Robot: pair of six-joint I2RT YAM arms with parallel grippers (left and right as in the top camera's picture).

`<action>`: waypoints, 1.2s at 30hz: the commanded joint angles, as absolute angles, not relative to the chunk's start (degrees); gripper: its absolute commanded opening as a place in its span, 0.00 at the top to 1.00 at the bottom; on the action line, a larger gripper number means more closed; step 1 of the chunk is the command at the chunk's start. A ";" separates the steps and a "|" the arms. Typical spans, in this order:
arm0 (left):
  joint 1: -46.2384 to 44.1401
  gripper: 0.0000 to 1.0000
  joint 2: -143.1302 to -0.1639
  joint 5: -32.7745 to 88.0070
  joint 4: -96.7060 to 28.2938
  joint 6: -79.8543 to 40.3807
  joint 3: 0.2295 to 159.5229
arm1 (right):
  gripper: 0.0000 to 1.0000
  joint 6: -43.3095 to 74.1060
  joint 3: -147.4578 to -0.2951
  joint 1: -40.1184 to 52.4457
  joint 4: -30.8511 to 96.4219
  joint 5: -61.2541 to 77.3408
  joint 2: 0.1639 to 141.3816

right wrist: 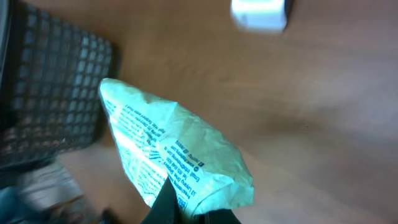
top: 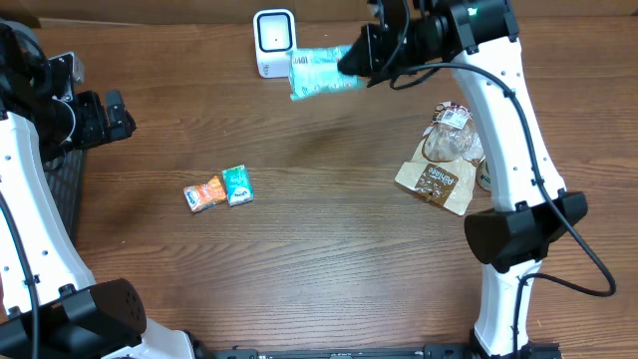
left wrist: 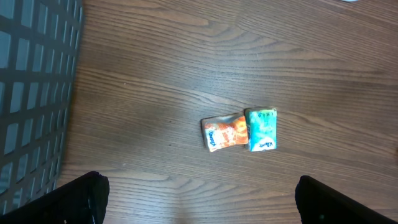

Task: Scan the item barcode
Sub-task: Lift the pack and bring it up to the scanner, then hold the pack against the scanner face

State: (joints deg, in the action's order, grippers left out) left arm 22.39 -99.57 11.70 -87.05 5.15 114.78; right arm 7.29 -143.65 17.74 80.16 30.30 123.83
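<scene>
A: Where is the item that needs scanning?

B: The green packet (top: 321, 72) looks lifted off the table (top: 329, 259), at the far edge, just beside the white scanner (top: 273, 42). From overhead its end overlaps the scanner's right side. Whether they touch cannot be told.

A: And what holds it?

B: The right jaws are pressed together on one corner of the packet. In the right wrist view the crinkled film fans out ahead of them, printed side toward the camera.

A: So what makes the scan go well?

B: The barcode probably has to face the scanner window squarely, with the film flat and not folded over the code. Pinched at a single corner, the packet may droop or twist, so a slow turn of the wrist seems wiser than a quick swing. The print is too blurred to show where the barcode sits.

A: The other arm?

B: The left jaws are spread wide and hold nothing. They hang off to the side of an orange tissue pack (left wrist: 222, 132) and a teal tissue pack (left wrist: 261, 129), which lie touching each other, well apart from the scanner.
</scene>
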 commanded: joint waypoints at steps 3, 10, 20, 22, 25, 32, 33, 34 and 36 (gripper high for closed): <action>22.48 0.00 -99.63 11.79 -86.91 6.24 114.89 | 0.96 3.01 -147.00 23.40 69.10 4.80 123.55; 22.48 0.00 -99.63 11.79 -86.91 6.24 114.89 | 0.96 -10.55 -141.08 31.42 42.63 -27.92 127.83; 22.48 0.00 -99.63 11.79 -86.91 6.24 114.89 | 0.96 -44.91 -140.84 32.34 7.66 -31.46 143.68; 22.48 0.01 -99.63 11.79 -86.94 6.26 114.89 | 0.96 -50.65 -140.84 32.36 3.77 -30.65 146.67; 22.48 0.01 -99.63 11.79 -86.94 6.24 114.89 | 0.96 -52.93 -140.84 32.36 0.03 -30.44 149.97; 22.48 0.01 -99.63 11.81 -86.91 6.24 114.89 | 0.96 -57.69 -140.84 32.73 0.05 -29.54 153.25; 22.48 0.00 -99.63 11.81 -86.91 6.24 114.89 | 0.96 -58.30 -140.84 32.75 0.03 -29.52 153.27; 22.48 0.00 -99.63 11.79 -86.91 6.26 114.89 | 0.96 -58.85 -140.84 32.80 0.03 -29.54 153.27; 22.48 0.00 -99.63 11.81 -86.91 6.24 114.89 | 0.96 -58.87 -140.84 32.95 -0.01 -29.54 153.27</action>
